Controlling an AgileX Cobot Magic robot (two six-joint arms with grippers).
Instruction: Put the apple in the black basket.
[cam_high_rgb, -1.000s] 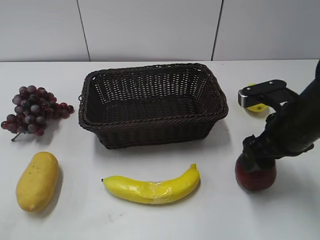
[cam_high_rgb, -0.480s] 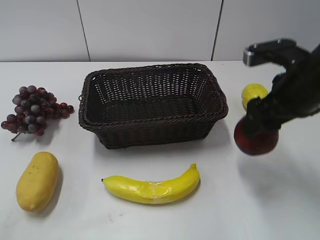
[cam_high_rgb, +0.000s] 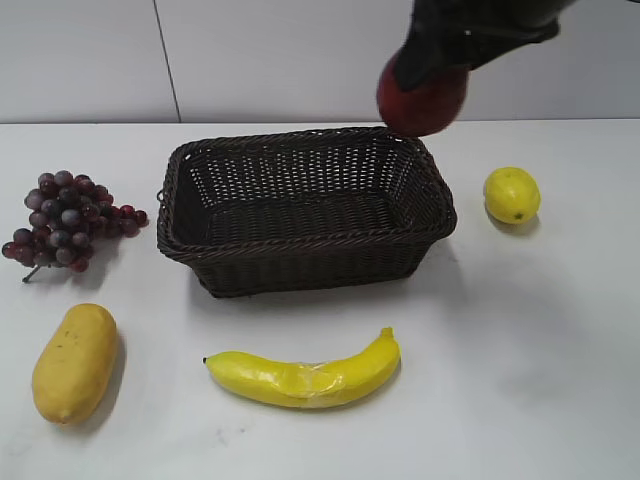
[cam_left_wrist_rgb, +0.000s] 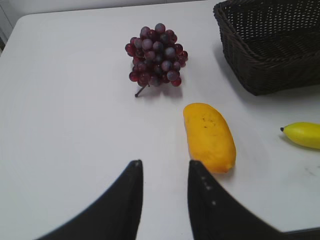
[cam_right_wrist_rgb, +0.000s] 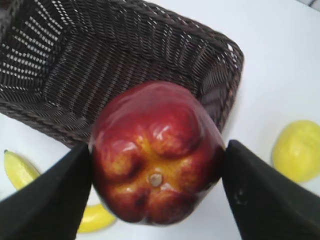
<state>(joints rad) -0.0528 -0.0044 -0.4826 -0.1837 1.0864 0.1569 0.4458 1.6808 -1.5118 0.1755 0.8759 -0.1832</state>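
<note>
My right gripper (cam_high_rgb: 425, 75) is shut on the dark red apple (cam_high_rgb: 422, 100) and holds it in the air above the far right corner of the black basket (cam_high_rgb: 300, 240). In the right wrist view the apple (cam_right_wrist_rgb: 157, 155) fills the space between the two fingers (cam_right_wrist_rgb: 156, 180), with the basket's corner (cam_right_wrist_rgb: 220, 70) below it. The black basket stands empty at the middle of the table. My left gripper (cam_left_wrist_rgb: 164, 167) is open and empty, high over the table near the mango; the basket's corner (cam_left_wrist_rgb: 265, 75) shows at the upper right of that view.
A purple grape bunch (cam_high_rgb: 65, 218) lies left of the basket, a yellow mango (cam_high_rgb: 75, 362) at the front left, a banana (cam_high_rgb: 305, 375) in front of the basket, a lemon (cam_high_rgb: 512, 194) to its right. The grapes (cam_left_wrist_rgb: 156, 55) and mango (cam_left_wrist_rgb: 209, 136) also show in the left wrist view.
My right gripper has lifted the apple from the table at the front right and carried it up and leftward to above the basket's far right corner. The lemon is now uncovered.
</note>
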